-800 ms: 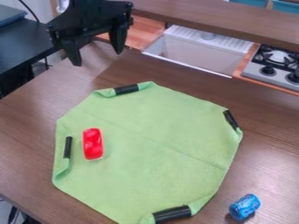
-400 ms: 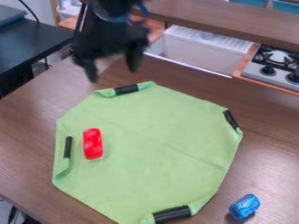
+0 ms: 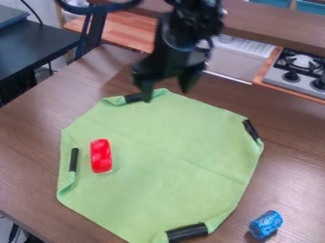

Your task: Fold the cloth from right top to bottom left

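On the table, in the camera view, the green cloth lies spread, black clips at its corners. A red object rests on its left part; a blue can lies off its lower right edge. Beyond the cloth are a white sink and, farther right, a stove. The gripper, blurred, hangs seemingly above the cloth's top edge, fingers spread, grasping nothing. Table surface borders the cloth left and right.

Arm: black, with chunky, angular joints
Wrist: rounded, faint bluish sheen along its edge
Cable: thick, dark blue-black, curved
Tool: black, wide body, two tapering fingers
Specks: small, pale, on the upper joint; too blurred to identify
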Robot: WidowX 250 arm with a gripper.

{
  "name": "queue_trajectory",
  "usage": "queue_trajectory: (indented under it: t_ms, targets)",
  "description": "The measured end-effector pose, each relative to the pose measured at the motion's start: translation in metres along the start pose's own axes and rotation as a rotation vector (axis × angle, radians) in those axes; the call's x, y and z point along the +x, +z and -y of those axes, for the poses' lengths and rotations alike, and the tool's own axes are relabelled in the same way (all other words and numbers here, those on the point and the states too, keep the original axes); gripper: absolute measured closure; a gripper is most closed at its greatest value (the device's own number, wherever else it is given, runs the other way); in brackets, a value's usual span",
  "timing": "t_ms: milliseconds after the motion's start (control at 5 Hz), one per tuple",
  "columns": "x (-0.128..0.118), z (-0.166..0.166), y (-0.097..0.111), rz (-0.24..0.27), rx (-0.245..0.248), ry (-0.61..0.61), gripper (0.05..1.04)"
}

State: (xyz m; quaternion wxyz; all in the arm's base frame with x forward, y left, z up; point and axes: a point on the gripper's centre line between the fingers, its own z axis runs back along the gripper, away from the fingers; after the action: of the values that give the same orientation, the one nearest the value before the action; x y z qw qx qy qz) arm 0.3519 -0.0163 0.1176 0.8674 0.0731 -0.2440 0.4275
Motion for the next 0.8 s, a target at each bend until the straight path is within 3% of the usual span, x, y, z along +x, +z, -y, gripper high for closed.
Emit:
queue_trajectory:
  t_ms: [800]
  targets:
    - [-0.028,0.077,-0.021,0.028,-0.004,-0.046,0.083]
